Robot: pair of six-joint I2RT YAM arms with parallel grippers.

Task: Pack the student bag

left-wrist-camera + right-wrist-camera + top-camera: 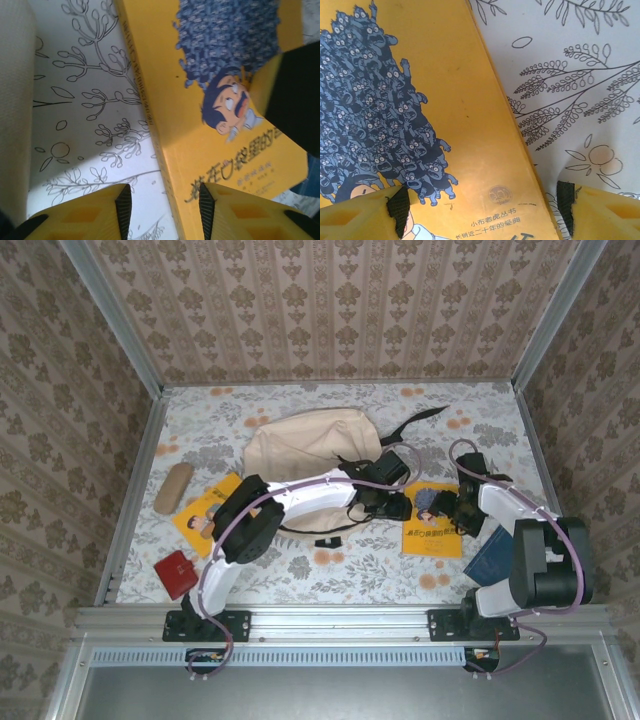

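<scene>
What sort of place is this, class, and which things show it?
Probably a staged robot test booth: wallpapered walls in a metal frame, a left arm and right arm bolted at the near edge, and the student bag laid on a floral cloth.

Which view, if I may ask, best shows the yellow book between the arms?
Top external: the yellow book appears almost whole, though small. Left wrist shows its title corner; right wrist, its crowd drawing.

Damask-papered walls [340, 310] on 3 sides; floral-print tabletop [370, 570]; aluminium frame rails [340, 618].
</scene>
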